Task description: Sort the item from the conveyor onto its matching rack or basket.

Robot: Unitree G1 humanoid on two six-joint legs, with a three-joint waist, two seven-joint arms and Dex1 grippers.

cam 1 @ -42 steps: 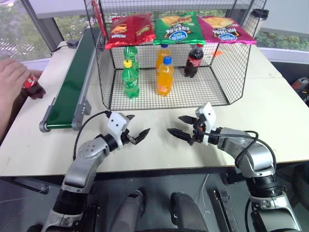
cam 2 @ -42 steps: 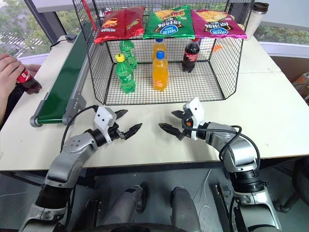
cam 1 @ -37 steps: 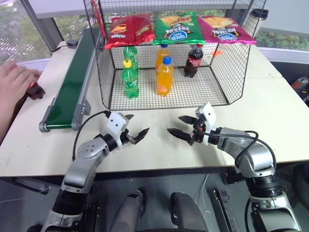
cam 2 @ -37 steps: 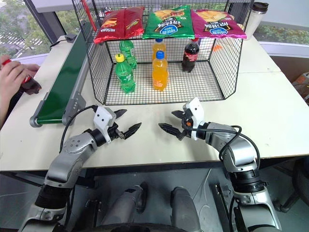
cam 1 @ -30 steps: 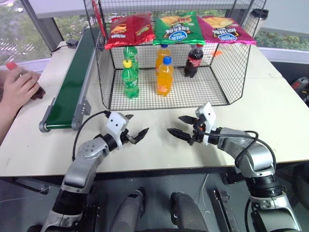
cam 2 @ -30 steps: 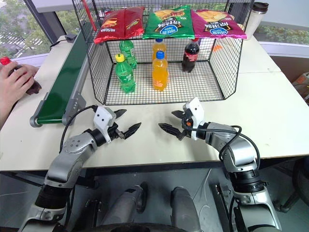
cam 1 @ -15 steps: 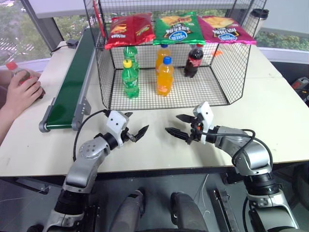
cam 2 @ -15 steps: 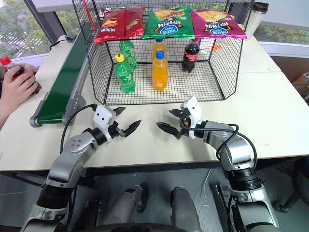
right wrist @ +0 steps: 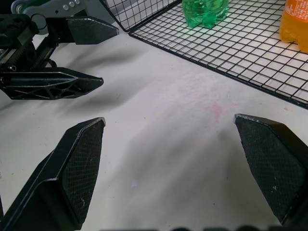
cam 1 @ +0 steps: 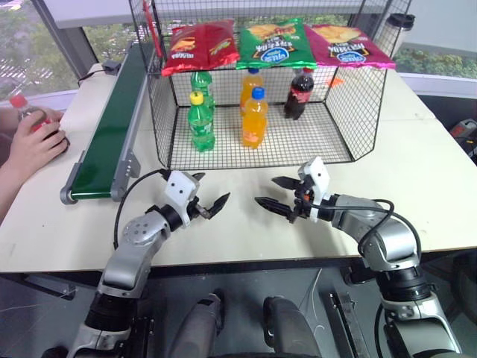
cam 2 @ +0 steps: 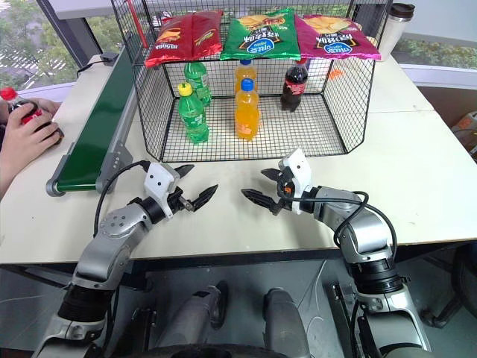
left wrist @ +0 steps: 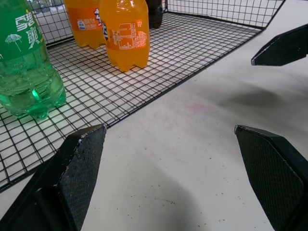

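Left eye view: both grippers are hovering over the table [cam 1: 417,160] in front of the cage [cam 1: 358,112], tips facing each other w/ a gap between. Left gripper [cam 1: 210,203] is standing wide, holding nothing. Right gripper [cam 1: 273,192] is likewise standing wide, empty. The cola bottle [cam 1: 28,113] is being held at the far left edge, tilted, w/ a person's hand [cam 1: 33,145] wrapping around it, off the conveyor [cam 1: 112,130]. Conveyor is running along the cage's left side. Inside the cage: green bottles [cam 1: 201,119], orange bottles [cam 1: 254,112], another cola bottle [cam 1: 299,92]. Chip bags [cam 1: 272,43] are lying on the cage top.
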